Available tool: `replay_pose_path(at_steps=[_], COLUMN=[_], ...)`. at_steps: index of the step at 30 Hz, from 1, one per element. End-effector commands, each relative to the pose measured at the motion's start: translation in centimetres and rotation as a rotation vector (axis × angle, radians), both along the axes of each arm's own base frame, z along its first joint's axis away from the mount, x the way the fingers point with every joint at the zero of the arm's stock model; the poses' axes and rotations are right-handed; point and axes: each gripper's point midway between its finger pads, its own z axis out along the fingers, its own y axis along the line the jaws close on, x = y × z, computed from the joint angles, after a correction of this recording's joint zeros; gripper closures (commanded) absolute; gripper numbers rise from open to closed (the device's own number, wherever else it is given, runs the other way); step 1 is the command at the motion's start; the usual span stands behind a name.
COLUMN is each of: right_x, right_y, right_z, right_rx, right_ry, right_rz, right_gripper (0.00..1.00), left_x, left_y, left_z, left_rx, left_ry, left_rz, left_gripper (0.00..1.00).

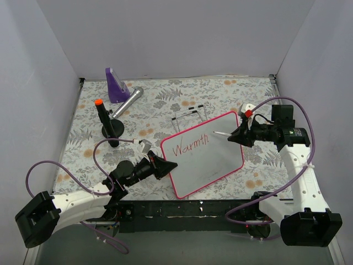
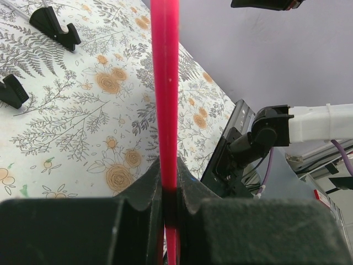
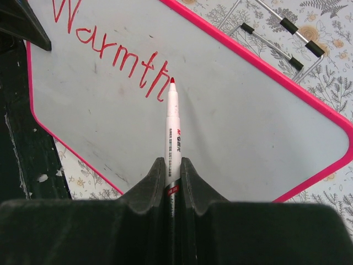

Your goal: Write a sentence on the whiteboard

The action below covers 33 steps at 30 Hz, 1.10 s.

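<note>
Writing the sentence [image 3: 122, 62] stands at "Warmth"; right gripper [image 3: 172, 165] clamps the marker [image 3: 172, 118], left gripper [image 2: 170, 179] clamps the whiteboard [image 3: 237, 127]; next, a gap, then "in".

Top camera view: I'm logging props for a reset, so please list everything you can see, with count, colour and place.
whiteboard: one, white with a pink frame, mid-table, lying askew
lettering: one word, "Warmth", red, on the board's left part
marker: one, white barrel with a red tip, over the board, tip by the last letter
wire stand: one, metal with black sleeves, behind the board
purple wedge: one, far left
silver cylinder: one, next to the wedge
black stick: one, orange top, upright in a round black base, left side
table cover: one, grey and orange floral
left gripper: black, shut on the board's frame
right gripper: black, shut on the marker
</note>
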Motion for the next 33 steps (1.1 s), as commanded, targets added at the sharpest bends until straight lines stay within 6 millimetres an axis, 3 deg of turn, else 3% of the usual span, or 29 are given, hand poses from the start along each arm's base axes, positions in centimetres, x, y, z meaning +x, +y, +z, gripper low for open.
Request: replay_pose_path(at_steps=[1, 28, 33], right_x=[0.3, 1.7, 1.7], right_y=[0.0, -3.5, -3.1], right_z=[0.3, -2.7, -2.8], right_rx=[0.011, -0.097, -0.078], right_ry=[-0.024, -0.029, -0.032], right_rz=[-0.003, -0.092, -0.070], right_gripper=[0.99, 0.99, 0.99], left_x=[-0.1, 0.0, 0.1], left_y=[0.1, 0.2, 0.1], left_z=[2.5, 2.3, 2.3], left_rx=[-0.062, -0.063, -0.057], left_ry=[-0.077, -0.073, -0.073], left_rz=[-0.002, 0.007, 0.007], left_gripper=[1.00, 1.00, 1.00])
